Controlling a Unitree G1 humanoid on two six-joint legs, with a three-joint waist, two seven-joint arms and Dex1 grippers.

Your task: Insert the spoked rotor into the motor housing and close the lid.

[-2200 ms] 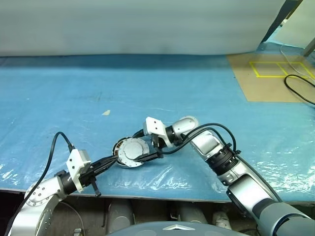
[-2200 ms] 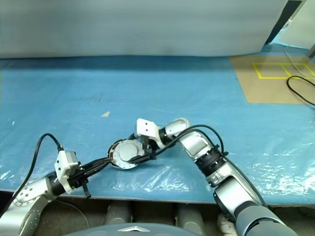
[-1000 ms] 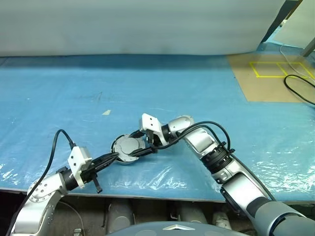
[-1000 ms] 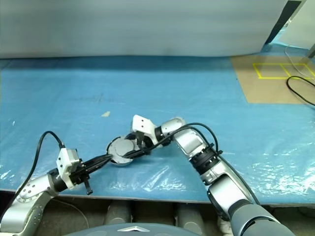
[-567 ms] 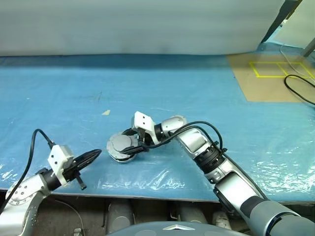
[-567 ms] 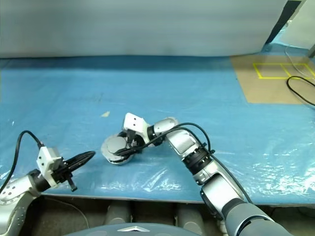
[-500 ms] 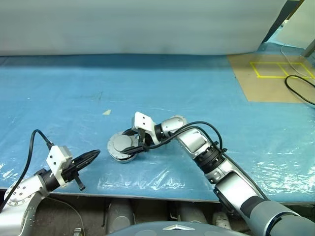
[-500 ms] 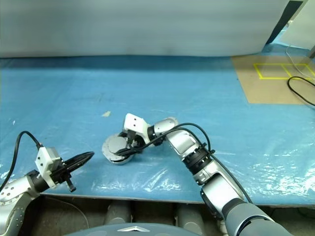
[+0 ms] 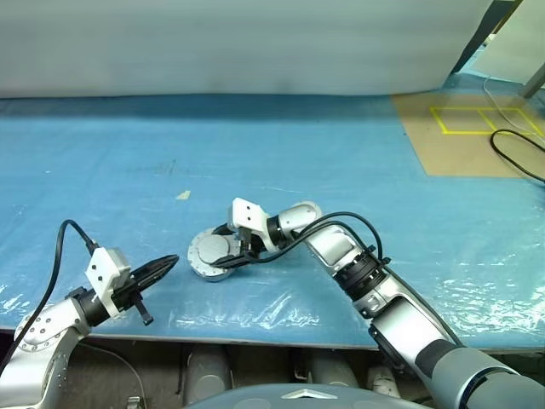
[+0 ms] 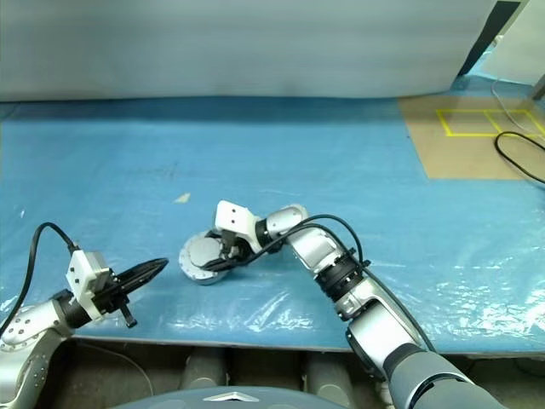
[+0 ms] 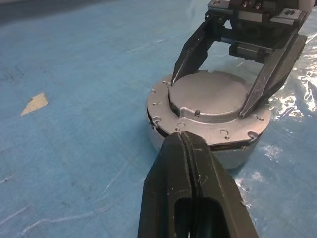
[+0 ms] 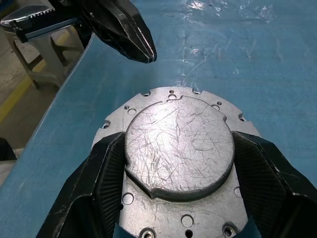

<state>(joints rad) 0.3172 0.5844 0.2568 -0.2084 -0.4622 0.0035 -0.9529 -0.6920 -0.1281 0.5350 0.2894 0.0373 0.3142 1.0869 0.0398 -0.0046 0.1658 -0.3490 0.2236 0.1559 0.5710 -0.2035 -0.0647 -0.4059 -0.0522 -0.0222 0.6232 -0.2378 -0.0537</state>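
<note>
The motor housing point(image 9: 210, 256) sits on the blue plastic sheet point(image 9: 358, 162), near its front edge. The lid point(image 12: 178, 147) lies flat on top of it, plain grey side up, with scratches and small screw holes. The right gripper point(image 12: 179, 153) has its two black fingers spread wide, one on each side of the lid's raised round part. The left gripper point(image 9: 162, 266) is just beside the housing, not touching, fingers pressed together. A small tan scrap point(image 9: 184, 195) lies farther back. No writing can be read.

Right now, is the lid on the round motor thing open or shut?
Shut. The lid lies flat on the motor housing, plain grey face up, hiding the windings.
</note>
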